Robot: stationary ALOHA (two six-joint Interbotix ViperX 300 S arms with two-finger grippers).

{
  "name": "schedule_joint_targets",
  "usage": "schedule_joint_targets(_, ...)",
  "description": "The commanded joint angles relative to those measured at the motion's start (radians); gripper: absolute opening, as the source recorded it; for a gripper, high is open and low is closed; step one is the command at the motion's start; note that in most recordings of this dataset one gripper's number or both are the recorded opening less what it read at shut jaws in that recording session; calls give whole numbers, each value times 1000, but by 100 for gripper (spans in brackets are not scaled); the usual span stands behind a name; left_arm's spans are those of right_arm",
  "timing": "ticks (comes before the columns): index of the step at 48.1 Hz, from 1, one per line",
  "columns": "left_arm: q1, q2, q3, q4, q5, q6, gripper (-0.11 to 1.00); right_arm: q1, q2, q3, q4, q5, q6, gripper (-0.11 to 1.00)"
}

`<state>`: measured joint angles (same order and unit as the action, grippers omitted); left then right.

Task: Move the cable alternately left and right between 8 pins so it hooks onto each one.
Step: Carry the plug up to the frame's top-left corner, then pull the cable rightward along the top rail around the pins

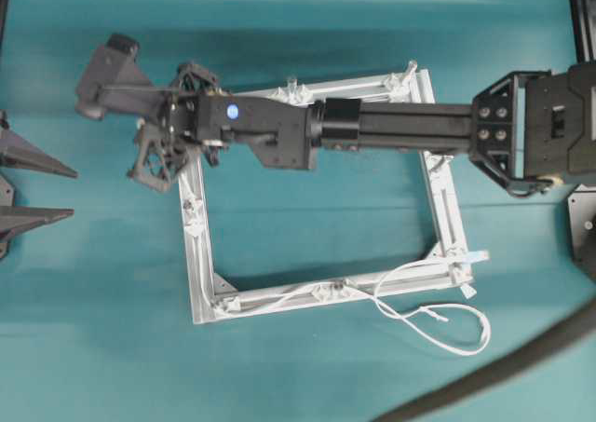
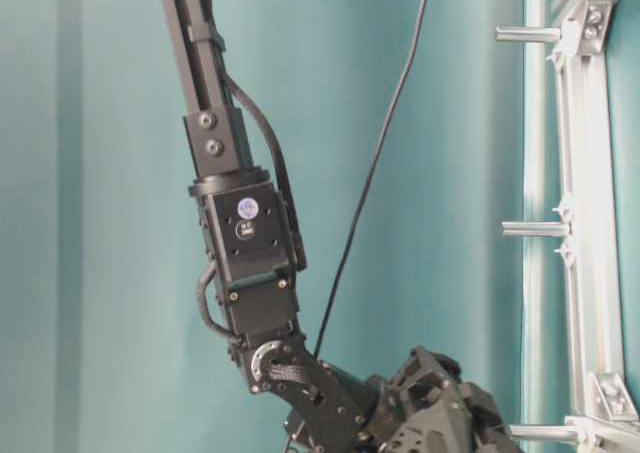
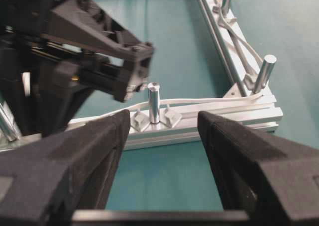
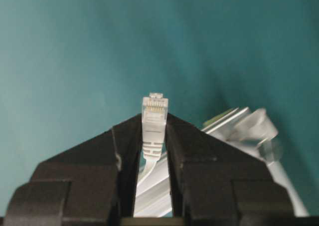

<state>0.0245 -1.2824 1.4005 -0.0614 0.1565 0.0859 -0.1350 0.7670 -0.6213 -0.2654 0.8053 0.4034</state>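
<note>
cable [image 4: 153, 131] plug pinched in right tool [image 4: 152, 136], left tool [image 3: 159, 131] agape, pins [image 3: 154, 102] on frame [image 1: 279, 301], teal table [image 1: 93, 347]

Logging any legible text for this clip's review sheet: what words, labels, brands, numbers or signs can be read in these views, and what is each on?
Legible text: none in any view.
Round blue-and-white sticker on the black right arm's wrist housing: markings too small to read.
Round dark badge just below it: blurred, unreadable.
Clear plug on the thin white cable, held in the right gripper: no print visible.
Square aluminium-rail frame: no markings visible.
</note>
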Motion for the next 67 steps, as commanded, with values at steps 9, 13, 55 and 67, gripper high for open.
schedule_joint_targets(9,-3,12,-20,3,-12,0,69,-57,-5,-94,0,-14,2,15)
schedule_joint_targets(13,-3,12,-20,3,-12,2,69,-66,8,-107,0,-14,5,15)
schedule_joint_targets(55,-3,11,-18,3,-12,0,69,-109,6,-106,-94,89,333,15)
schedule_joint_targets(67,-3,11,-15,3,-12,-2,69,-87,-52,-18,-97,89,368,15)
